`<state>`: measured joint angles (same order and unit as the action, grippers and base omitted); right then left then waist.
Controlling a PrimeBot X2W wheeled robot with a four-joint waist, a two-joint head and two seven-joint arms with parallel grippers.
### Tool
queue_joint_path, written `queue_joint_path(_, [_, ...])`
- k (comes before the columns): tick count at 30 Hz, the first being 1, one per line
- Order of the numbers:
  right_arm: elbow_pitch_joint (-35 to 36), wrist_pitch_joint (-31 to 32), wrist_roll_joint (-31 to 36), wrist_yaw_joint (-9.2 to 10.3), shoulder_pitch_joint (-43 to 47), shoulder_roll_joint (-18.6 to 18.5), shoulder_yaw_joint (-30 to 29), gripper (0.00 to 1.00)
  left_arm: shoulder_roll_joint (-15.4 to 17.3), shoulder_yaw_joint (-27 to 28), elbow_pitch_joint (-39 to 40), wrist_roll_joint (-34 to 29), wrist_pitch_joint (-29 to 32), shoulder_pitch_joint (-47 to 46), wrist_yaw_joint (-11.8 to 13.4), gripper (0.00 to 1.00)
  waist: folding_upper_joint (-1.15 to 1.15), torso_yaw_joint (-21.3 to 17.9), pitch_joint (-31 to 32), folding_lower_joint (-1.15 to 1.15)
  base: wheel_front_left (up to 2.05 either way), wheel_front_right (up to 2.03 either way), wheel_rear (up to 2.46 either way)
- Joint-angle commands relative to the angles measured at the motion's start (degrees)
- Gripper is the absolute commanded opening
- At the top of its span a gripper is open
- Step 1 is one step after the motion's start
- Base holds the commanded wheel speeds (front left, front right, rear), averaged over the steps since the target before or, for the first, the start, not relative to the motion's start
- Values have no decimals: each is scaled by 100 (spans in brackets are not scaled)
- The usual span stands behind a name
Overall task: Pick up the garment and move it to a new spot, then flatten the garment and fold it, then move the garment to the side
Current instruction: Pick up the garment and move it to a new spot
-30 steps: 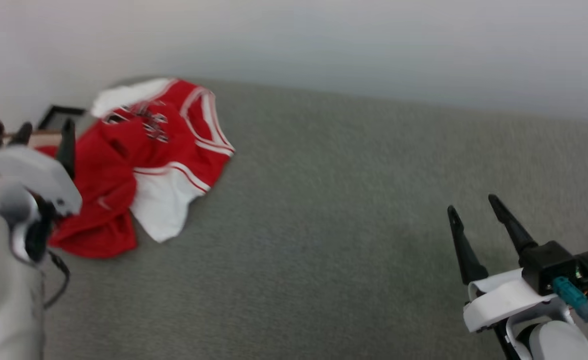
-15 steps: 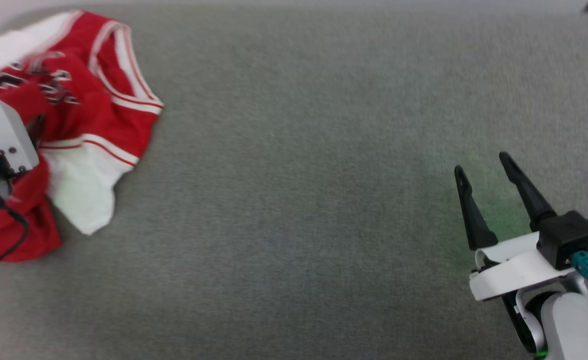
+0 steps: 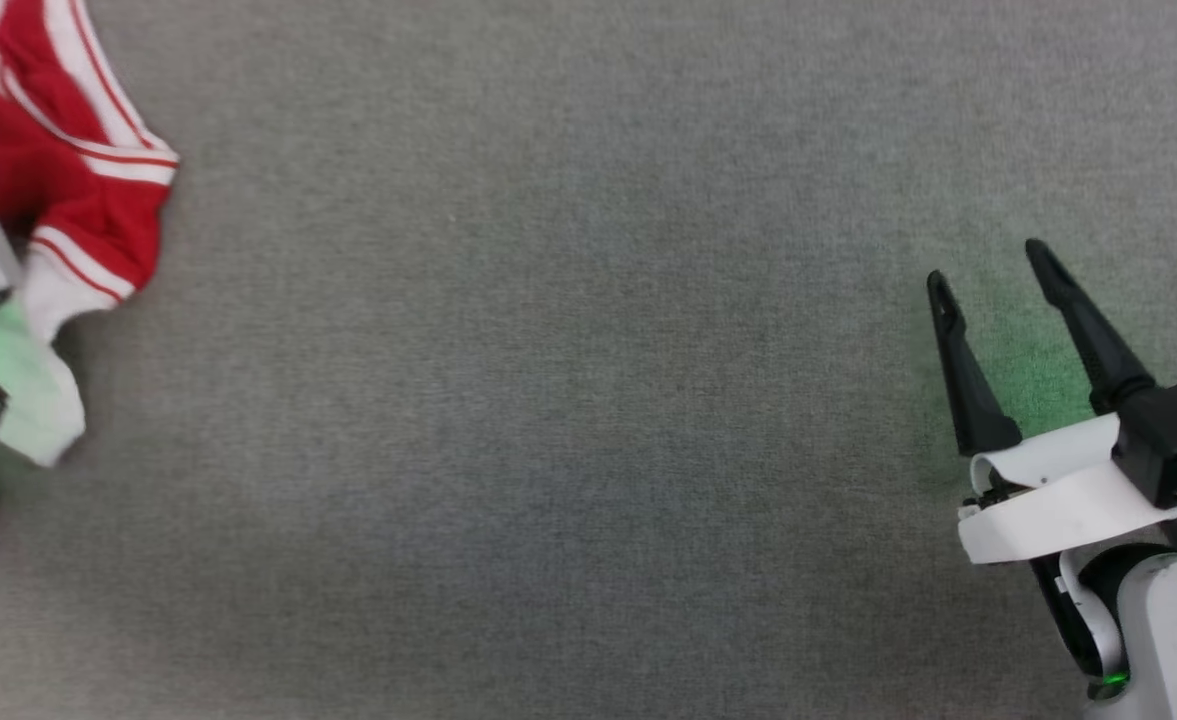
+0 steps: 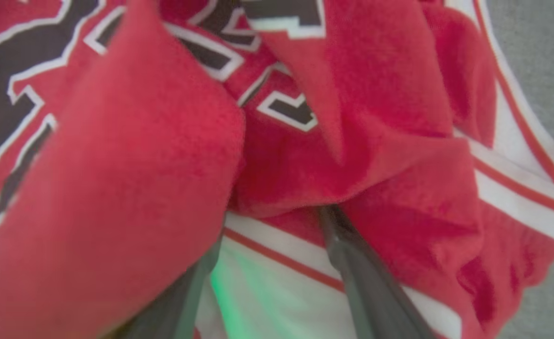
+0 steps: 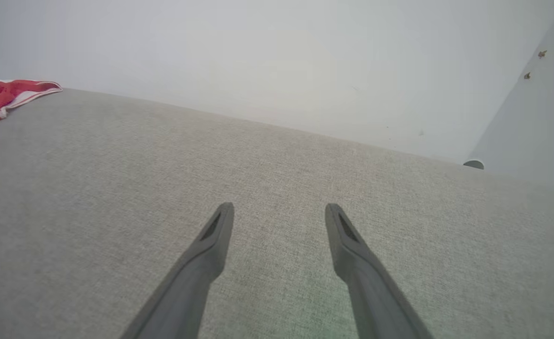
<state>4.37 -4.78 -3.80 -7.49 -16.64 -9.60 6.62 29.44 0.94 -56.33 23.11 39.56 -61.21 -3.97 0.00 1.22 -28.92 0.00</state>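
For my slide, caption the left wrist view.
Left gripper, open, fingers tucked beneath the crumpled red garment on grey surface.

head overhead — all share garment [image 3: 18,130]

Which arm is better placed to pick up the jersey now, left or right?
Left. Its open fingers reach into the garment's folds; the right arm's fingers, also open, hover over grey surface far from it.

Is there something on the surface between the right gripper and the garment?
Nothing visible does: plain grey surface runs from the open right gripper to the garment, crumpled at the head view's left edge.
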Motion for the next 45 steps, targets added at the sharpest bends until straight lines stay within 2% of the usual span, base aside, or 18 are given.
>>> queue_joint_path(1, [116,57,-46,0,-53,-24,-5,100,-170,-61,-236,-7,53,118,35,100,0,-169,-271,0,0,0,0])
queue_joint_path(7, [316,197,-86,0,-68,-51,-46,100,-261,-69,-872,117,-48,58,-83,100,0,-183,-418,0,0,0,0])
queue_joint_path(8, [326,217,-85,0,-54,-55,-54,100,-319,-77,-966,139,-75,66,-99,82,0,-166,-401,0,0,0,0])
queue_joint_path(9, [327,219,-89,0,-35,-53,-59,100,-378,-71,-1043,172,-130,66,-119,26,0,-146,-370,0,0,0,0])
queue_joint_path(10, [325,242,-96,0,-14,-41,-54,100,-419,-72,-1105,178,-189,53,-136,0,0,-124,-325,0,0,0,0])
queue_joint_path(17, [203,256,-151,0,126,-30,-7,100,-393,-197,-1156,161,-594,-217,-270,0,0,74,215,0,0,0,0])
queue_joint_path(23, [-4,218,-244,0,329,8,36,100,-120,-386,-985,3,-976,-583,-301,0,0,214,868,0,0,0,0])
queue_joint_path(32, [-258,175,-328,0,769,150,-22,100,-87,-828,-720,-112,-1649,-793,-351,0,0,404,1834,0,0,0,0])
queue_joint_path(37, [-362,123,-366,0,1038,238,-56,100,-78,-1204,-421,-115,-1951,-805,-358,0,0,480,2352,0,0,0,0])
queue_joint_path(45, [-365,130,-391,0,1393,378,-195,100,-134,-1771,445,225,-2265,-879,-355,0,0,607,2917,0,0,0,0])
